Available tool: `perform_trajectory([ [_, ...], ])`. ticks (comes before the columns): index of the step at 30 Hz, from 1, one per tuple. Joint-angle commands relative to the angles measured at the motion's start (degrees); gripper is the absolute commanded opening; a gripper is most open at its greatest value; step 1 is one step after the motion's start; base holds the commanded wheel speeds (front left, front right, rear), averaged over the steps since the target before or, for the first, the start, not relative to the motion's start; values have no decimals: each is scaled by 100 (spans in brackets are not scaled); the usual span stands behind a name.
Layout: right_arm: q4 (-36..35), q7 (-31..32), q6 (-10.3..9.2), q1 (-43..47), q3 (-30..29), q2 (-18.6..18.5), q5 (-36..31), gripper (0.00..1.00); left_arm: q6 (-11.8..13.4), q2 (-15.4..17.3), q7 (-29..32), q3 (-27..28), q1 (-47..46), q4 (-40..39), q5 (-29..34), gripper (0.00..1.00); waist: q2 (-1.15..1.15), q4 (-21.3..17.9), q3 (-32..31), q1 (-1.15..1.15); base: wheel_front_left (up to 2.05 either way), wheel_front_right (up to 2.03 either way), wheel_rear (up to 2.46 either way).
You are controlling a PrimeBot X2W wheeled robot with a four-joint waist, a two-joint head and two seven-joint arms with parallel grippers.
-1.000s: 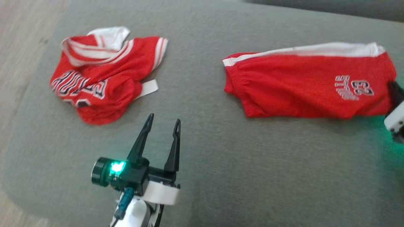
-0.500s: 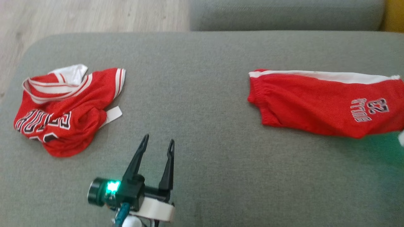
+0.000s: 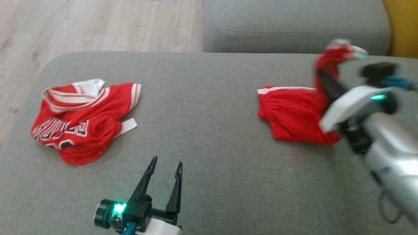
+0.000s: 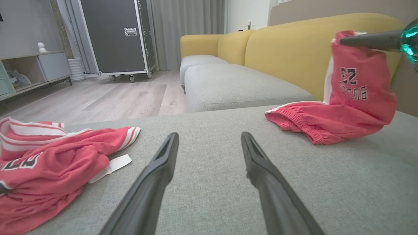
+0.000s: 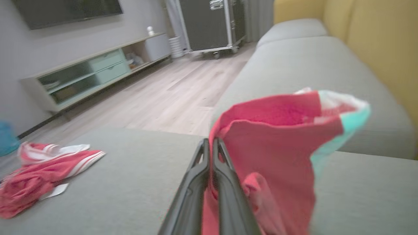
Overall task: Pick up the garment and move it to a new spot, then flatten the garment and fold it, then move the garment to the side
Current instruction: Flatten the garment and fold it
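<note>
Now the fold is on: red shorts with a white side stripe [image 3: 294,117], flat a second ago, rise at one end in the clamped right hand [image 5: 210,145], other end still on the grey sofa cushion [image 3: 212,98] toward its right edge; left hand [image 3: 167,161] waits spread, empty.

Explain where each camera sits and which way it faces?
Head view: on the head, looking down at the grey sofa seat; open left fingers below, right arm holding the red shorts.
Left wrist view: low over the seat, along the left fingers toward the yellow backrest.
Right wrist view: along shut right fingers pinching the shorts, toward the floor.
All share the red jersey.
</note>
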Motion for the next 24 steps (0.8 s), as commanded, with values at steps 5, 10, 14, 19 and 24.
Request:
perform_trajectory([
  [5, 10, 93, -4, 74, 301, 644, -69, 29, -33, -70, -29, 152, -125, -90, 34, 100, 0, 233, -5, 0, 0, 0, 0],
  [10, 218, -336, -4, 433, 275, 994, -60, 100, -1, -81, -29, 199, -5, -53, 14, 100, 0, 282, -190, 0, 0, 0, 0],
  [14, 32, -574, -4, 699, -155, 928, -306, 100, 109, -83, -29, 387, 149, -178, -23, 100, 0, 132, -333, 0, 0, 0, 0],
  [19, -1105, -584, -4, 1601, -1782, 655, -1555, 100, 255, -88, -29, 720, 430, -464, -141, 100, 0, -165, -498, 0, 0, 0, 0],
  [24, -2472, -585, -4, 3204, -3219, 813, -2924, 100, 405, -94, -29, 1000, 817, -683, -162, 100, 0, -413, -740, 0, 0, 0, 0],
])
